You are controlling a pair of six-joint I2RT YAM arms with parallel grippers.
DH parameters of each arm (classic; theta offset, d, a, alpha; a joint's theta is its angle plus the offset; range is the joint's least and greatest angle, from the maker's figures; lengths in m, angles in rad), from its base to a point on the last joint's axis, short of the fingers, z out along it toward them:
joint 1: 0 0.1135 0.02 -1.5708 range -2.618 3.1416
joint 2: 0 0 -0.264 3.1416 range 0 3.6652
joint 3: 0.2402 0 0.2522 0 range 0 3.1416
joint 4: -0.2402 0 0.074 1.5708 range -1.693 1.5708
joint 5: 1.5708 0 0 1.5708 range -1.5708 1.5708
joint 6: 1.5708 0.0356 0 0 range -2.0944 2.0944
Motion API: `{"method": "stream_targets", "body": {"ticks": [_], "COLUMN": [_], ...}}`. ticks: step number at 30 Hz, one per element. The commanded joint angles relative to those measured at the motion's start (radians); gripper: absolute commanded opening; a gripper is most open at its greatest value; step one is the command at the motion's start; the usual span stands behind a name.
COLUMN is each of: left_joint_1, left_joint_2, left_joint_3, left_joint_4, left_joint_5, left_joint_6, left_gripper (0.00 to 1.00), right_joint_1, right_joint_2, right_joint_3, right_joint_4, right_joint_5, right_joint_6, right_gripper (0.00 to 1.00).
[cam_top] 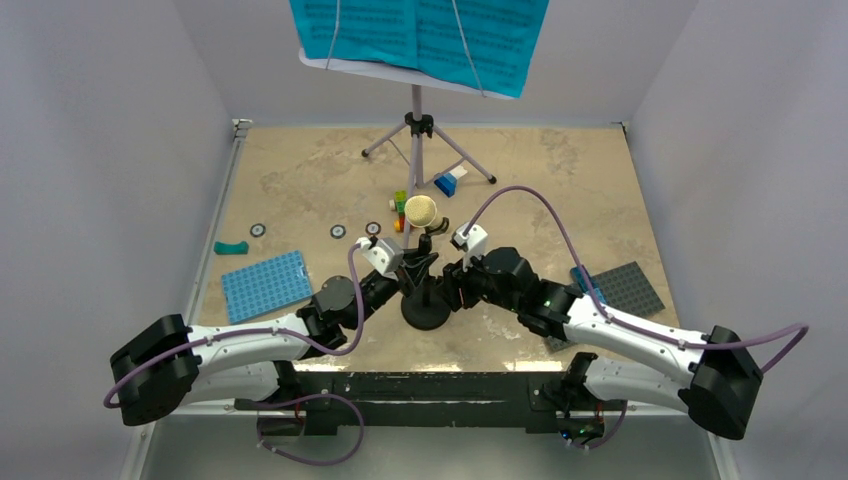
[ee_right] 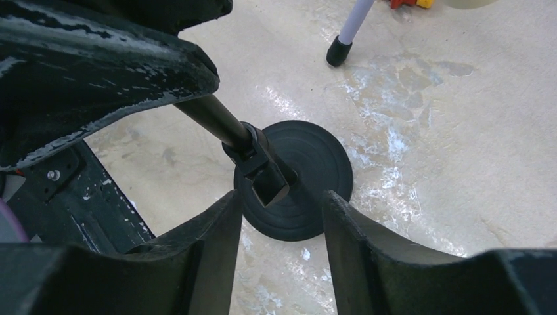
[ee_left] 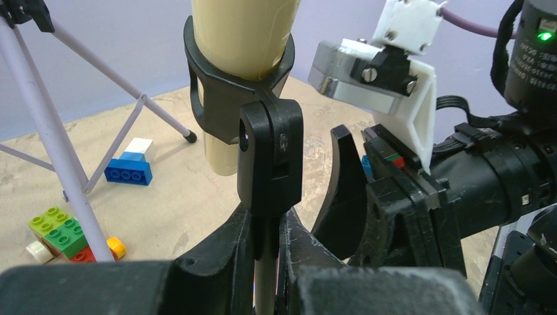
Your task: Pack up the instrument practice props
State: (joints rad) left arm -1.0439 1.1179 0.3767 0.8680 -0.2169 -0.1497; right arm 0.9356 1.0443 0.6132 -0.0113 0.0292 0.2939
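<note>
So the black mic stand (cam_top: 425, 312) sits on the table right in front of the arm bases with the cream microphone (ee_left: 243, 33) up in its clip. From above, the pole is mostly buried under both grippers. The left gripper (ee_left: 266, 243) is clamped tight on the thin pole just under the clip, and the right gripper (ee_right: 280, 200) has its jaws apart either side of the lower joint. The music stand (cam_top: 420, 125) at the back gets cut off by the top edge, and the print on its teal sheet-music pages (cam_top: 420, 35) is too small to read.
</note>
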Motion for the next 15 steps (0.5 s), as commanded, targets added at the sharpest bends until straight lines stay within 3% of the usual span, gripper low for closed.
{"method": "stream_targets", "body": {"ticks": [1,8,12,15], "left_joint_1": [-0.018,-0.024,-0.025,-0.025], "left_joint_2": [0.067,0.065,0.073,0.089], "left_joint_3": [-0.076,-0.076,-0.075,-0.068], "left_joint_4": [-0.281,-0.284,-0.281,-0.279], "left_joint_5": [0.002,-0.002,-0.006,-0.003], "left_joint_6": [-0.112,-0.110,-0.110,-0.108], "left_gripper": [0.00,0.00,0.00,0.00], "right_joint_1": [-0.003,0.005,0.068,0.151], "right_joint_2": [0.023,-0.044,-0.054,-0.023], "right_joint_3": [0.042,-0.079,-0.114,-0.128], "right_joint_4": [0.075,0.286,0.357,0.417], "right_joint_5": [-0.022,-0.010,0.077,0.242], "right_joint_6": [-0.035,-0.148,-0.301,-0.462], "right_gripper": [0.48,0.13,0.02,0.00]}}
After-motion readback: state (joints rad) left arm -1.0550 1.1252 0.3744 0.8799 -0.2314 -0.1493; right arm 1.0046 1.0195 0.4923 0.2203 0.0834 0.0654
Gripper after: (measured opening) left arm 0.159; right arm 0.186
